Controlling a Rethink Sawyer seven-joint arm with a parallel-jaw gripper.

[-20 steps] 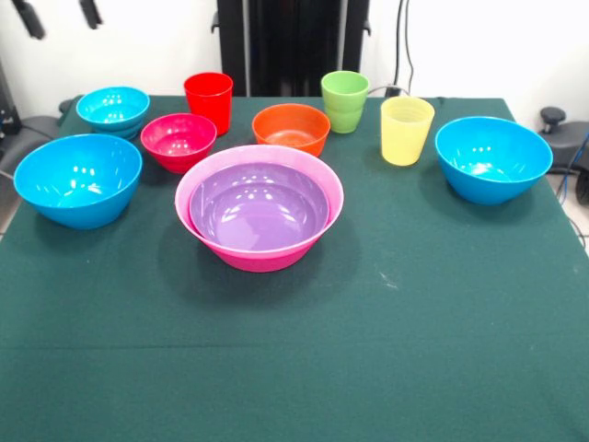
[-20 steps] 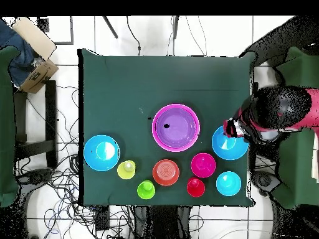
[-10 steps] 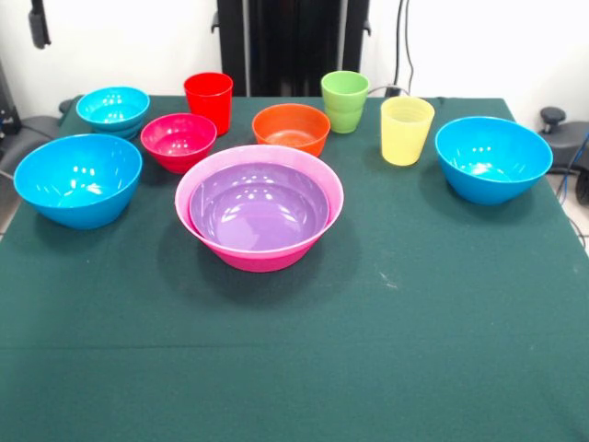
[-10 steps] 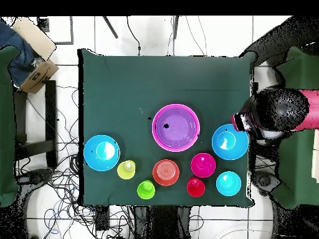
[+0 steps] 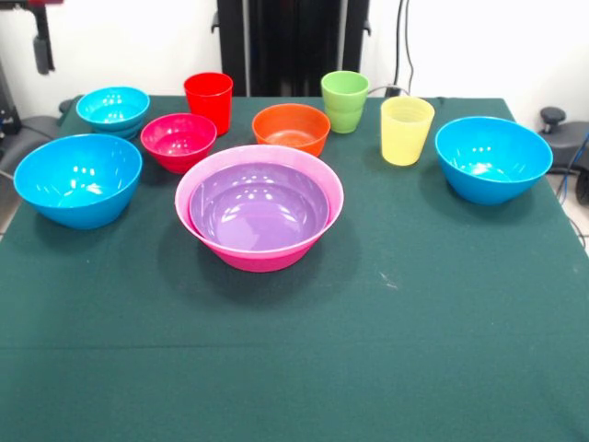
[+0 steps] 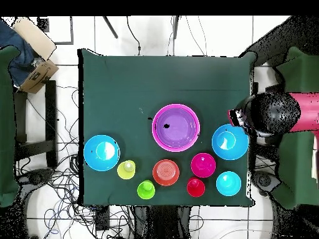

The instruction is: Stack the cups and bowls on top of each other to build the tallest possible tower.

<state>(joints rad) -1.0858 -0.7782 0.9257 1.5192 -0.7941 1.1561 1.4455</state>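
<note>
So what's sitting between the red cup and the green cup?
The orange bowl sits between the red cup and green cup, slightly nearer the camera in the front view.

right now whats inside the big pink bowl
The purple bowl sits nested inside the pink bowl, nearly filling it. The purple bowl itself looks empty. The pink bowl's floor is covered, so anything beneath the purple one cannot be seen.
</note>
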